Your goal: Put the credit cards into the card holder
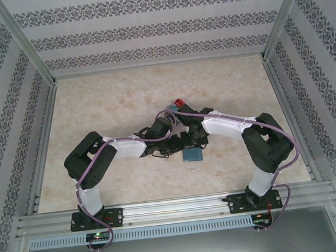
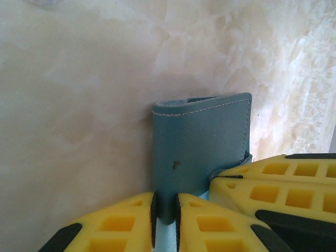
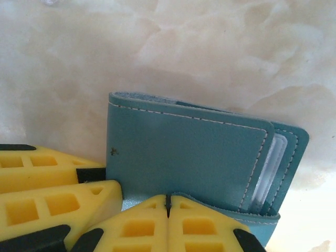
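The card holder, a teal-blue stitched wallet, is held off the table between both grippers. In the left wrist view my left gripper is shut on the folded edge of the card holder, which stands up edge-on. In the right wrist view my right gripper is shut on a thin lower flap of the card holder. The holder is slightly parted, with clear inner sleeves showing at its right end. A small red card lies just beyond the arms. The teal-green card is partly in view beside it; the yellow card is not clearly seen.
The right gripper's yellow fingers crowd the left wrist view, and the left gripper's fingers sit at the lower left of the right wrist view. The marble table is walled by patterned panels, with a metal rail along its near edge.
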### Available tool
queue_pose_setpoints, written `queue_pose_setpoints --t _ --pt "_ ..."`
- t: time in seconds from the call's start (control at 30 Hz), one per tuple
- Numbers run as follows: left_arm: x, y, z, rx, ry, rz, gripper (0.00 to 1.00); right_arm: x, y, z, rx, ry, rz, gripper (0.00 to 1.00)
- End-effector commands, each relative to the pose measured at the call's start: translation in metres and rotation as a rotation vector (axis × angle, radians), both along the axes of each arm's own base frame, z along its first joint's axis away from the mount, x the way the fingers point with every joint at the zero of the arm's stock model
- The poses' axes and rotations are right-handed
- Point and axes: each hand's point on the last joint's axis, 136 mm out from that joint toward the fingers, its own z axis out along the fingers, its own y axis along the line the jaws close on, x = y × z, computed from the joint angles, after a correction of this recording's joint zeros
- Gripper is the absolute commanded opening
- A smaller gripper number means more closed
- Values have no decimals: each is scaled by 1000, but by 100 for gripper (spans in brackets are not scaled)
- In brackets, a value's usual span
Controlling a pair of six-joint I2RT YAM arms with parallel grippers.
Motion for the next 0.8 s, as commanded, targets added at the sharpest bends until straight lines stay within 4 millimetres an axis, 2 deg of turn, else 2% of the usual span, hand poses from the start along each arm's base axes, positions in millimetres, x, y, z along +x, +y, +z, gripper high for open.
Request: queue_pose_setpoints --t 0.0,0.13,0.23,0.33,0.37,0.43,0.5,0.53,0.57,0.6,0.67,0.77 --pt "2 -1 -3 -1 18 -3 19 -23 -26 -42 -125 103 -31 0" --pt "2 -3 0 -10 13 -8 19 -25 -24 -40 -86 104 -32 0" --pt "5 1 8 -8 -27 1 23 -12 -1 -16 40 39 -7 0" --pt "10 13 22 26 -96 34 25 9 14 33 142 -88 2 24" --pt "12 18 29 39 -124 48 27 17 11 52 145 -154 -12 28" --pt "14 29 41 74 -177 68 29 29 2 87 172 -283 -38 46" --pt "20 46 56 136 -250 105 30 40 -23 113 145 -414 -94 52" --pt "23 57 63 177 -288 126 30 44 -42 122 108 -473 -137 63" --pt "27 70 70 227 -330 148 34 48 -64 129 67 -524 -178 68" --pt "30 82 76 274 -365 170 39 51 -87 135 11 -569 -227 71" --pt "39 119 94 409 -454 231 47 61 -135 143 -123 -687 -303 80" --pt "52 181 121 631 -597 325 70 75 -200 157 -371 -849 -373 85"
